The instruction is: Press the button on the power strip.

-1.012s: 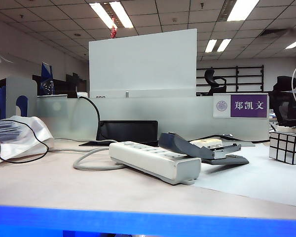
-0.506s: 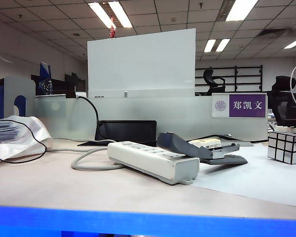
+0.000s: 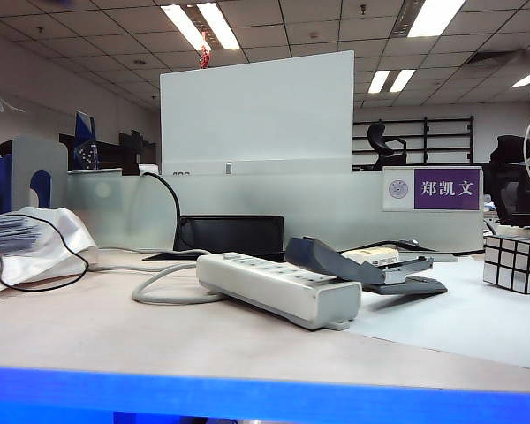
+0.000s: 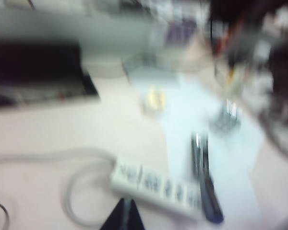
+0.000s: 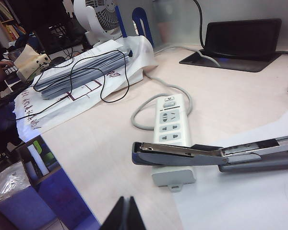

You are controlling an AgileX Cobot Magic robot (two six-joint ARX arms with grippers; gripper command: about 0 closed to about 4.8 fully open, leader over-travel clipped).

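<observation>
Both jaws appear pressed together and hold nothing: the left gripper [image 4: 124,213] shows as a dark pointed tip at the lower edge of the left wrist view, and the right gripper [image 5: 125,213] shows the same way at the lower edge of the right wrist view. Neither gripper is seen in the exterior view; both hang above the bench [image 3: 115,331], apart from everything on it.

At the centre of the exterior view lies the power strip [image 3: 278,288], running from the middle left toward the lower right, and its grey cable [image 3: 155,284] curls away to the left. A dark grey stapler [image 3: 362,265] lies with its open upper arm across the near end of the strip. In the right wrist view the button [image 5: 169,101] sits at the cable end of the strip, untouched. A mirror cube [image 3: 515,262] stands at the right edge, and a white bag [image 3: 31,243] with a thin black wire lies at the left.

Compared with half a second ago, the whole exterior view has shifted slightly to the right, while the objects keep the same places relative to each other. The left wrist view is strongly blurred.
</observation>
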